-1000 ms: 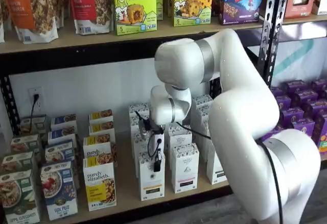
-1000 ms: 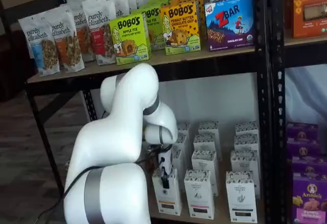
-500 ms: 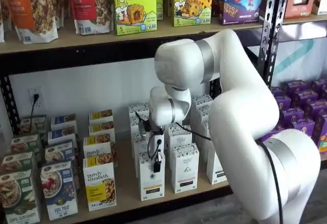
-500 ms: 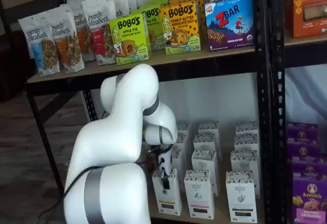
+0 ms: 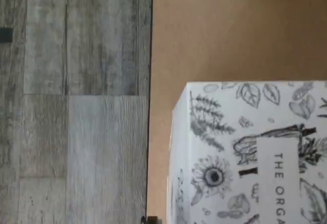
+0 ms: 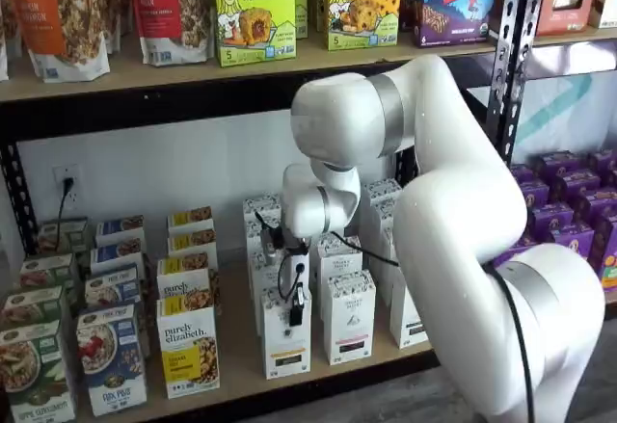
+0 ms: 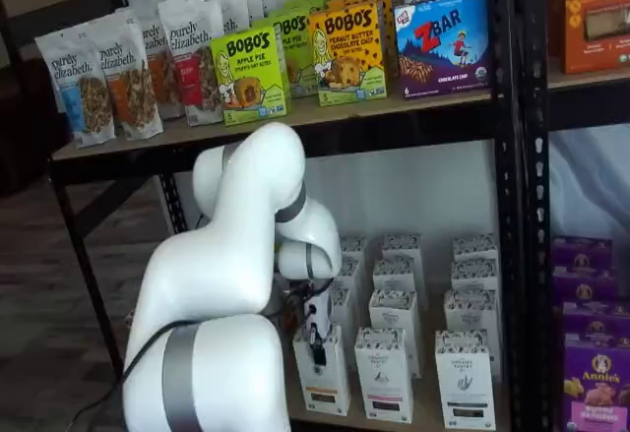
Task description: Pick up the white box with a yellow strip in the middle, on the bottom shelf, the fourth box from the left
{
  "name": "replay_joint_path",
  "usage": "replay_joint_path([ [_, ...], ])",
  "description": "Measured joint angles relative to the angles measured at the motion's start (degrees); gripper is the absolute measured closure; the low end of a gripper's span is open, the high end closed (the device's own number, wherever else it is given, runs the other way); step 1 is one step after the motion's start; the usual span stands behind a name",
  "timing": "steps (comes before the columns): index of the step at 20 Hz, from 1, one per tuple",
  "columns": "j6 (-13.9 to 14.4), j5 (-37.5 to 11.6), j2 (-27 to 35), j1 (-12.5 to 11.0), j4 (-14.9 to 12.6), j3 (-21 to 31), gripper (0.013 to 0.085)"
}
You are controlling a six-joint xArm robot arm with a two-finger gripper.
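Observation:
The white box with a yellow strip (image 6: 286,342) stands at the front of the bottom shelf (image 6: 236,351), and it also shows in the other shelf view (image 7: 322,385). My gripper (image 6: 296,305) comes down on its top from above, black fingers closed on the upper part of the carton. The same grip shows in a shelf view from the side (image 7: 317,345). In the wrist view the carton's top (image 5: 245,152), printed with leaf and flower drawings, fills much of the picture over the tan shelf board (image 5: 219,35).
Like white cartons stand just right of the held one and behind it. A purely elizabeth box (image 6: 188,346) stands to its left. Purple boxes (image 6: 569,221) fill the neighbouring rack past the black post (image 6: 511,57). Grey plank floor (image 5: 76,101) lies beyond the shelf edge.
The gripper and the carton between its fingers sit at the same height as a second ago. The rest of the arm has barely moved.

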Motion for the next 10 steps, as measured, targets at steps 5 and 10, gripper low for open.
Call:
replay_joint_path([
  [5,0.41,-0.13,0.0,0.08,-0.4,0.1,0.029],
  [10,0.53,-0.28,0.39,0.42,-0.16,-0.22,0.041],
])
